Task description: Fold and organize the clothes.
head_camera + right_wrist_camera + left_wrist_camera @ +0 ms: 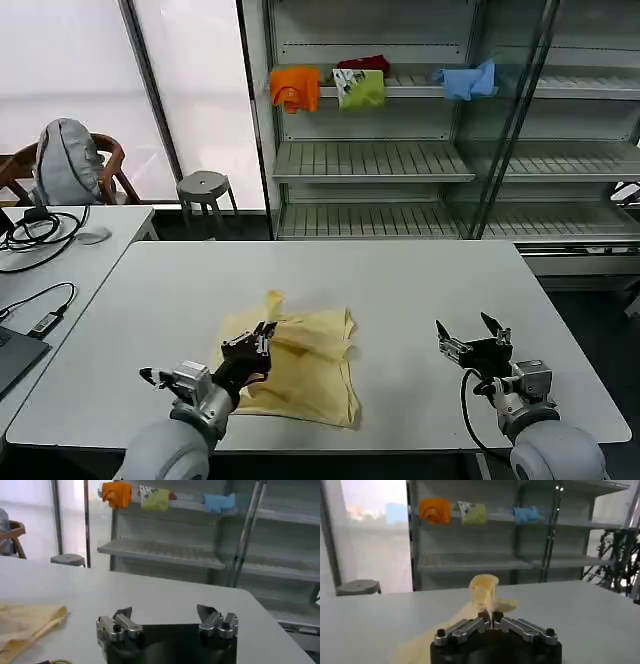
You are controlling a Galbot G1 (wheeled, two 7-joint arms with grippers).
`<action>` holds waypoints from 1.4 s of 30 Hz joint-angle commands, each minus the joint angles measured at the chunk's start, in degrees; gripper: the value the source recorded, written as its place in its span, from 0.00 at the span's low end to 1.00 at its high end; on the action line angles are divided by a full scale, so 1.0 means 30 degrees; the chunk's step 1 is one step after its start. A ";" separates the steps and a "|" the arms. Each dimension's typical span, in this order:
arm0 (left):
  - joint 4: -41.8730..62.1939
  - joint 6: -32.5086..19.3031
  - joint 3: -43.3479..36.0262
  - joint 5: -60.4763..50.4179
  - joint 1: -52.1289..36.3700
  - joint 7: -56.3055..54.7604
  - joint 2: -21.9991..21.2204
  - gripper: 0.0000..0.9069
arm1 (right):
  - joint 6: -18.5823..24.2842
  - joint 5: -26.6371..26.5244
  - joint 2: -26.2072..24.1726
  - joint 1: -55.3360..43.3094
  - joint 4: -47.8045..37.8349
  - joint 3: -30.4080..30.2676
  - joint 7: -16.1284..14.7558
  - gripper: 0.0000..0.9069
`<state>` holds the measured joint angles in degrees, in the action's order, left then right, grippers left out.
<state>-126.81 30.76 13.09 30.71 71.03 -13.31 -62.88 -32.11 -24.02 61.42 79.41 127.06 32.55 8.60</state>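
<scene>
Nearest, the left gripper (262, 340) pinches the shirt (305, 370) by its left edge, likely to fold it across; the right gripper (468, 337) waits spread apart above the table (400, 280).

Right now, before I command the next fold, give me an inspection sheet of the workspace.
Surface: white table, bare around the shirt.
Job's things: cream-yellow T-shirt, crumpled, partly folded, near front edge.
Clutter: nothing seen on this table.
Grippers: left gripper shut on T-shirt fabric; right gripper open, above bare table.
Cables: black cables on side desk.
Surroundings: shelving with orange, green, blue garments; stool; chair.
</scene>
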 commanded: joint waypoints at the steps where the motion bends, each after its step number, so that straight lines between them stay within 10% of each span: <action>1: 0.1475 0.0217 -0.2300 0.0338 -0.1863 -0.0325 -0.1068 0.01 | -0.0031 0.0064 0.0069 0.0125 0.0027 0.0166 0.0020 1.00; 11: 0.2880 0.0287 -0.2703 0.0586 -0.2651 -0.0891 -0.1328 0.01 | -0.0099 0.0114 0.0004 -0.0073 -0.0037 -0.0020 0.0028 1.00; 12: 0.3034 0.0284 -0.2722 0.0526 -0.2662 -0.0884 -0.1356 0.10 | -0.0107 0.0109 -0.0006 -0.0094 -0.0035 -0.0029 0.0022 1.00; 13: 0.3120 0.0289 -0.2763 0.0444 -0.2629 -0.0948 -0.1390 0.74 | -0.0109 0.0108 -0.0009 -0.0102 -0.0028 -0.0034 0.0023 1.00; 14: 0.3152 0.0220 -0.2786 0.0475 -0.2598 -0.0895 -0.1398 1.00 | -0.0113 0.0106 -0.0018 -0.0110 -0.0034 -0.0042 0.0012 1.00; 25: 0.2165 -0.3721 -0.2916 0.2536 -0.2877 0.0621 -0.2627 1.00 | -0.0133 0.0228 0.0095 -0.0398 -0.0258 -0.0459 0.0019 1.00; 37: 0.0349 -0.3825 0.1372 0.0639 -0.0613 -0.0044 -0.0097 1.00 | -0.0047 0.0183 0.0027 -0.0866 -0.0501 -0.0450 -0.0215 1.00; 42: 0.0531 -0.1253 0.2660 0.0125 0.1890 -0.2920 0.0331 1.00 | 0.0209 0.0178 -0.0117 -0.1199 -0.0718 -0.0513 -0.0339 1.00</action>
<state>-123.77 21.54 11.74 34.58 66.79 -13.46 -65.99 -32.13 -23.45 61.30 76.90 125.50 31.18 7.90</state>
